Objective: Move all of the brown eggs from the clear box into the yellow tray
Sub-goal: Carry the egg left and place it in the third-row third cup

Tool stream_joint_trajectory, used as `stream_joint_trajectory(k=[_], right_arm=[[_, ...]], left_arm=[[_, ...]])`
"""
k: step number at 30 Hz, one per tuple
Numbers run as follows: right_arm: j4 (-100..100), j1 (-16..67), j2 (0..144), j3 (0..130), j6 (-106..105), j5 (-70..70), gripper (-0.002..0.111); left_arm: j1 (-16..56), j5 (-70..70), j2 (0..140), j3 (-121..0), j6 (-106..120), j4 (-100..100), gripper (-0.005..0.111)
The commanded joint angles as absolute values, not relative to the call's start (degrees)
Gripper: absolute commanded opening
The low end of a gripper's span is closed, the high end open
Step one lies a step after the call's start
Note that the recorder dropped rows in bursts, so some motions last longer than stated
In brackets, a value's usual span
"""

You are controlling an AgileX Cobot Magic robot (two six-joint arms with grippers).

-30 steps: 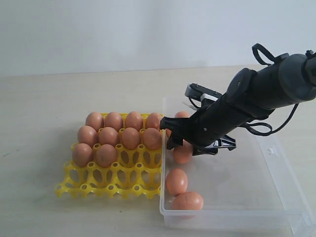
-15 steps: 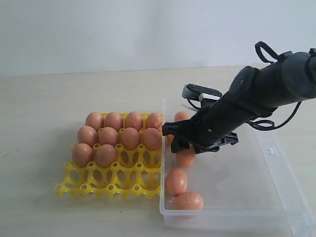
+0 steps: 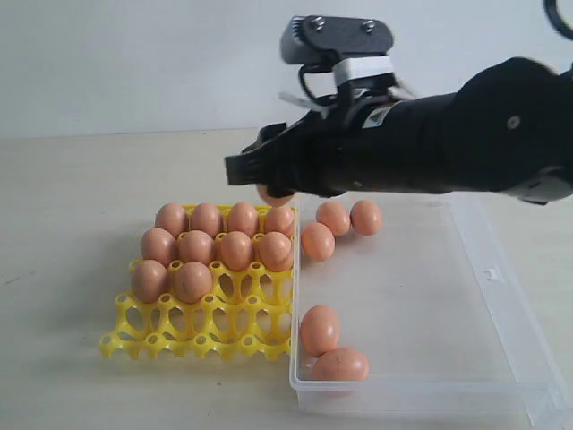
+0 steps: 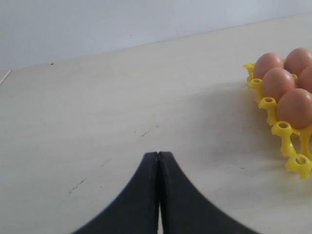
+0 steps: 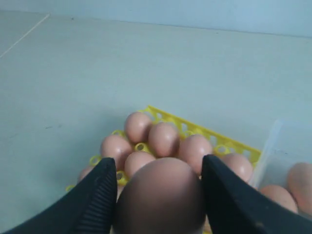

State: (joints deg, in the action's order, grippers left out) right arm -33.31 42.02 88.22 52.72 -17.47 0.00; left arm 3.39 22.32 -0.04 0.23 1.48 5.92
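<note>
My right gripper (image 3: 269,179) is shut on a brown egg (image 3: 273,195) and holds it in the air above the far right corner of the yellow tray (image 3: 206,336). In the right wrist view the held egg (image 5: 161,200) fills the gap between both black fingers (image 5: 97,200), with the tray (image 5: 195,127) below. Several brown eggs (image 3: 208,219) fill the tray's far rows. Several more eggs (image 3: 320,329) lie in the clear box (image 3: 501,296), to the right of the tray. My left gripper (image 4: 158,155) is shut and empty, low over bare table, with the tray's edge (image 4: 285,131) off to one side.
The tray's two nearest rows have open cups (image 3: 228,318). The right arm's dark body (image 3: 466,143) stretches over the far part of the clear box. Pale tabletop (image 3: 72,224) surrounds the tray and box.
The right gripper has risen out of the clear box with an egg and moved left, over the tray's far right corner. Eggs it had covered in the box now show.
</note>
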Motion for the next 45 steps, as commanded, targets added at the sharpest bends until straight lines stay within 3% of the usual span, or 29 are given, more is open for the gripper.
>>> stream_joint_trajectory(k=[1,7,15,45], right_arm=[[-31.9,46.6,92.7,52.4,-20.4,-5.4,0.0],[-31.9,50.1,99.6,52.6,-20.5,-12.5,0.0],[-29.3,50.6,107.7,59.4,-20.5,-11.7,0.0],[-29.5,48.2,111.9,60.4,-20.0,-6.2,0.0]], left_arm=[[3.3,21.8,0.0,0.0,1.3,5.8,0.0],[3.3,21.8,0.0,0.0,1.3,5.8,0.0],[3.3,21.8,0.0,0.0,1.3,5.8,0.0],[3.3,21.8,0.0,0.0,1.3,5.8,0.0]])
